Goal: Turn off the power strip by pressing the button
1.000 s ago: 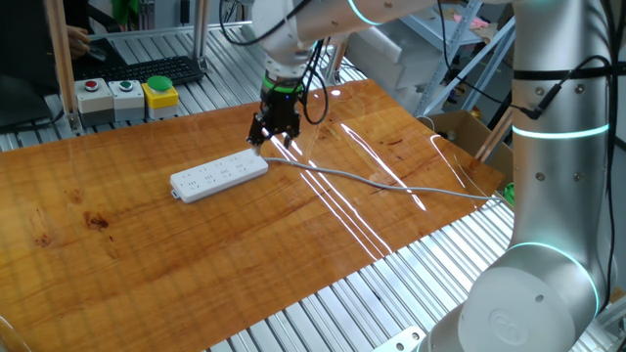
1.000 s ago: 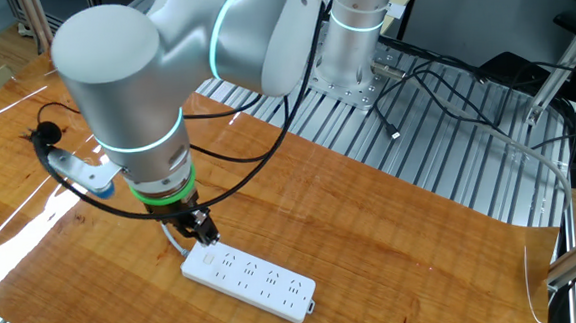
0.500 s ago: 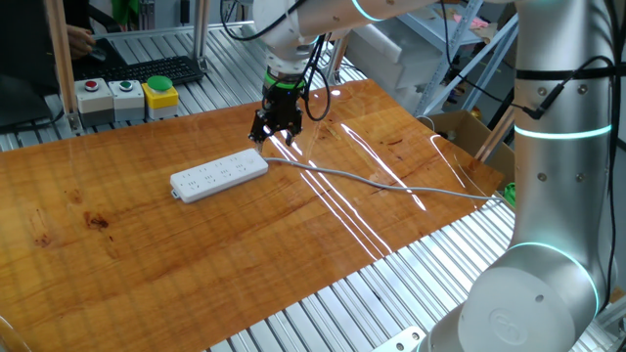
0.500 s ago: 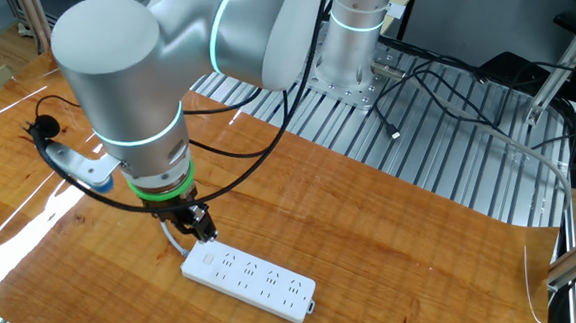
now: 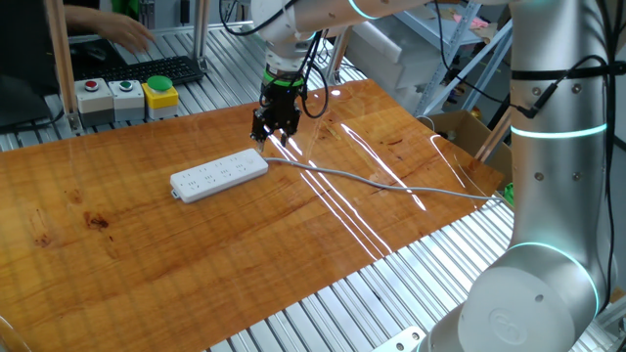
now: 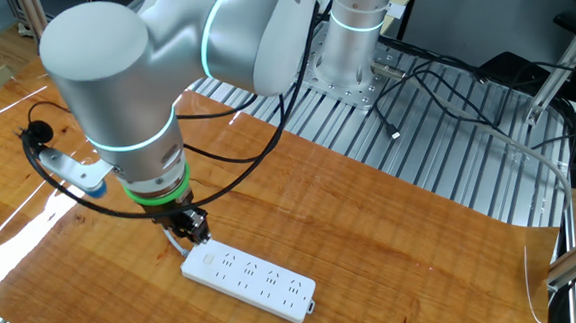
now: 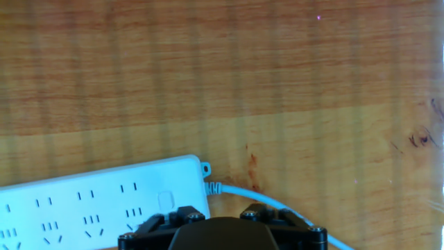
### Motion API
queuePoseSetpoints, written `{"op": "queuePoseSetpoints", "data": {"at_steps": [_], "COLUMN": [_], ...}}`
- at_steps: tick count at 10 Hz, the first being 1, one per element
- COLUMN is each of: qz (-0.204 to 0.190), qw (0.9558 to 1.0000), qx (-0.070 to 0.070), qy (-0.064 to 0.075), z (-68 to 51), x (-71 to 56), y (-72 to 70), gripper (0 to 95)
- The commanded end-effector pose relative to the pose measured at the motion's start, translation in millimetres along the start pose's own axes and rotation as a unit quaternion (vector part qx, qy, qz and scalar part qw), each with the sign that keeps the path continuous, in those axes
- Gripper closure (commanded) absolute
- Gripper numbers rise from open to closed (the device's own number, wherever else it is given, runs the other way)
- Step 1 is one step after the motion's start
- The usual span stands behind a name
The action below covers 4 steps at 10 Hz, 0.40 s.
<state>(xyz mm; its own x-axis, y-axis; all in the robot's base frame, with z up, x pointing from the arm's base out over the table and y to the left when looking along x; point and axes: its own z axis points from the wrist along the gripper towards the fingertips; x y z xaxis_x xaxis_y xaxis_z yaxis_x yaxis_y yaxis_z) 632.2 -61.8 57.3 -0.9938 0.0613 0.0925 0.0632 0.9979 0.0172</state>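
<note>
Two fixed cameras look down at the wooden table [image 5: 196,254] from opposite sides, at a distance. Both show the power strip [image 5: 219,175]. The hand camera looks straight down, close above the strip's cable end.

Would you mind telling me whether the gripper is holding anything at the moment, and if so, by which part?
Nothing is held. The gripper hovers above the cable end of the power strip, apart from it, and the strip lies flat on the table.

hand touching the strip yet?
No, in one fixed view the hand hangs above the cable end of the strip, with a gap between them.
</note>
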Motion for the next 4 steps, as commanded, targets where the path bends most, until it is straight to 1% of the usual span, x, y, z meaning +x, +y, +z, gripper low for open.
{"op": "queuePoseSetpoints", "data": {"at_steps": [1, 4], "qz": [-0.004, -0.006], "qw": [1.0000, 1.0000], "qx": [0.001, 0.004], "qy": [0.001, 0.001], "z": [-0.1, 0.5], "x": [-3.2, -4.1], "y": [0.5, 1.4], "gripper": [95.0, 95.0]}}
